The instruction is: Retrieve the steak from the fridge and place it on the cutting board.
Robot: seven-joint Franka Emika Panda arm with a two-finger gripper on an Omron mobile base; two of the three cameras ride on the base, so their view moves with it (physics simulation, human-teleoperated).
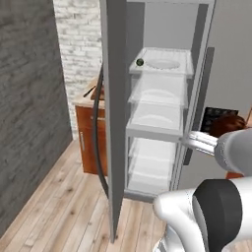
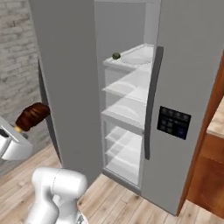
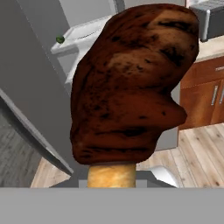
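Observation:
The steak (image 3: 131, 87), a dark reddish-brown lump with a pale tan end, is held in front of the fridge, outside it. My gripper (image 2: 17, 130) is shut on its tan end, and the fingertips show on either side of it. The steak (image 1: 229, 125) also hangs at the right beside the arm, and at the left (image 2: 33, 116) in the right base view. The grey fridge (image 2: 192, 65) stands with its left door (image 1: 115, 123) swung open, showing clear shelves. A brown board that looks like the cutting board (image 1: 97, 92) lies on a counter behind the open door, mostly hidden.
A small green ball (image 1: 140, 62) rests on the top shelf. A black knife (image 1: 88, 92) lies by the board on the wooden cabinet (image 1: 88, 142). Left of it runs a dark wall. More wooden cabinets (image 2: 210, 175) stand right of the fridge. The floor is wood planks.

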